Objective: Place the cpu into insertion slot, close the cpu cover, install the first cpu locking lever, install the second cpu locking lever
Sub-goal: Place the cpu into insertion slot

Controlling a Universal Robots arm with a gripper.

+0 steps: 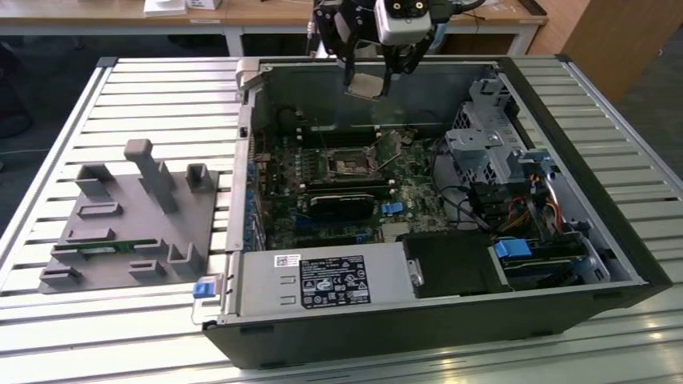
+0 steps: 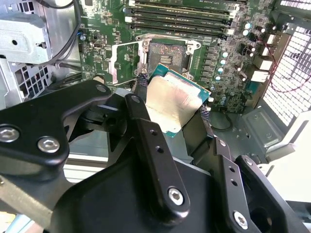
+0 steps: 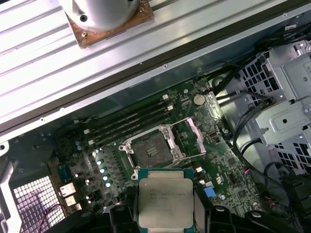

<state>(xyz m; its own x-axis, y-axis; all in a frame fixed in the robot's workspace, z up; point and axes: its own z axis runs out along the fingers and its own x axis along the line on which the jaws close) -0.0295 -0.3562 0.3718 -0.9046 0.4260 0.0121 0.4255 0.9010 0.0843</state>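
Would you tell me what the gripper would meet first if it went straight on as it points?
Probably the open socket on the green board: the gripper, holding the chip, points down at it, though depth is unclear.

The cpu (image 3: 165,201) is dull silver-grey, edged in green. The insertion slot (image 3: 149,150) is dark within a silver rim on the green circuit board (image 3: 221,162). Pale grey slats stripe the table (image 1: 160,96).
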